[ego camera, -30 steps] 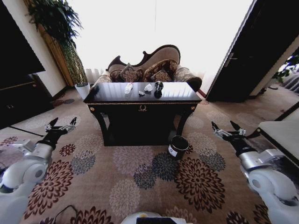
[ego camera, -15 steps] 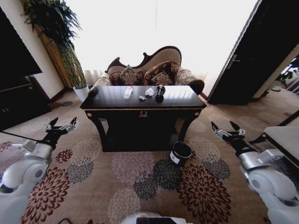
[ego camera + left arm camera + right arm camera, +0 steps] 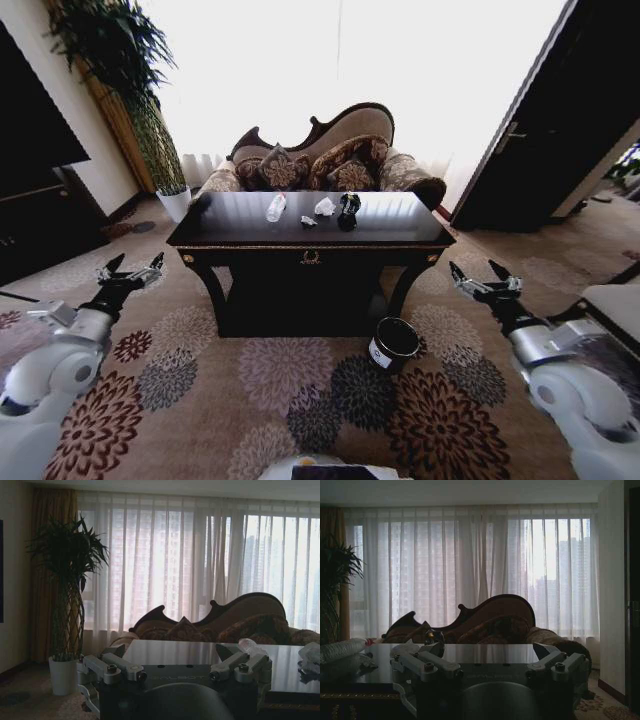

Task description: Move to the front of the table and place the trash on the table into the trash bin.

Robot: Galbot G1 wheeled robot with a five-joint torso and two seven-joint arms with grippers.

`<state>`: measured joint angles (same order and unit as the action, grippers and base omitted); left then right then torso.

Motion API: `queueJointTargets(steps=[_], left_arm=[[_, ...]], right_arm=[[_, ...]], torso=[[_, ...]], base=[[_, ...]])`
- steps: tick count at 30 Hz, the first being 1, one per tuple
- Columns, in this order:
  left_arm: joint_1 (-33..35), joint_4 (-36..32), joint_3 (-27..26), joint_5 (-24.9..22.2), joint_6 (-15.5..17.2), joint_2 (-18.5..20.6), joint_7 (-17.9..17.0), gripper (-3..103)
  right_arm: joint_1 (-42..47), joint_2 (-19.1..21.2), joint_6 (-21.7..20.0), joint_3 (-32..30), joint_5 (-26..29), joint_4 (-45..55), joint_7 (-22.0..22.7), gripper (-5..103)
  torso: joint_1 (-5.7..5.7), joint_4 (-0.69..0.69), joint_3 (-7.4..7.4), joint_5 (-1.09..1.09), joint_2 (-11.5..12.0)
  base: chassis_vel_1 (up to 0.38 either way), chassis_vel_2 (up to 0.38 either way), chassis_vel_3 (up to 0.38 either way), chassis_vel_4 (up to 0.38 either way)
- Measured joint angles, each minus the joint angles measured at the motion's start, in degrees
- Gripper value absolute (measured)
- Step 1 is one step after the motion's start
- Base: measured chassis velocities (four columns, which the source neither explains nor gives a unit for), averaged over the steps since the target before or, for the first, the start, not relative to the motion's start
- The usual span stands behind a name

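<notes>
The dark table [image 3: 400, 215] with a glossy black top stands straight ahead in the head view. On its far middle lies the trash: a clear crumpled bottle [image 3: 276, 207], a white tissue wad [image 3: 324, 207], a tiny white scrap [image 3: 308, 221] and a black lump [image 3: 348, 208]. The black trash bin [image 3: 394, 343] sits on the carpet by the table's front right leg. My left gripper [image 3: 130, 270] hovers open over the carpet left of the table, and my right gripper [image 3: 482, 278] hovers open to the right. Both are empty and short of the table. The wrist views look across the tabletop at the bottle [image 3: 252, 646] [image 3: 342, 650].
A patterned sofa [image 3: 330, 150] stands behind the table before a bright curtained window. A tall plant in a white pot [image 3: 177, 195] is at the back left, beside a dark cabinet [image 3: 40, 200]. A dark door [image 3: 560, 130] and a pale furniture edge [image 3: 615, 300] are on the right. Flowered carpet lies in front.
The whole picture has shifted: the camera has come closer, so the table looks larger and the bin sits lower and further right. Both arms keep the same open pose.
</notes>
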<state>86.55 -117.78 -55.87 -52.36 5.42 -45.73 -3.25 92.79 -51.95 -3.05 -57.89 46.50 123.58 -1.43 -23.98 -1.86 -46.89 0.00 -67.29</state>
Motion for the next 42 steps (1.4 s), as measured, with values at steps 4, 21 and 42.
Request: queueJointTargets(steps=[4, 21, 42], left_arm=[[-0.02, 0.00, 0.11, 0.13, 0.01, -0.01, 0.10, 100], [0.30, -0.04, 0.09, 0.36, 0.01, 0.06, 0.27, 100], [-5.51, 5.83, 9.16, -0.72, -0.83, 13.23, 6.69, 100]], right_arm=[[0.01, 0.02, 0.00, -0.04, 0.00, 0.05, 0.00, 100], [-0.19, -0.46, 0.10, 0.89, -1.17, 0.06, 0.45, 100], [1.49, -5.02, 1.00, 3.53, -5.34, 0.98, 0.78, 100]], torso=[[0.00, -0.01, 0.00, -0.01, 0.00], [-0.02, 0.00, -0.01, -0.01, 0.01], [-0.01, 0.01, -0.01, 0.00, 0.01]], base=[[-0.137, 0.143, 0.127, -0.153], [-0.150, 0.158, 0.155, -0.155], [-0.023, 0.029, 0.031, -0.023]])
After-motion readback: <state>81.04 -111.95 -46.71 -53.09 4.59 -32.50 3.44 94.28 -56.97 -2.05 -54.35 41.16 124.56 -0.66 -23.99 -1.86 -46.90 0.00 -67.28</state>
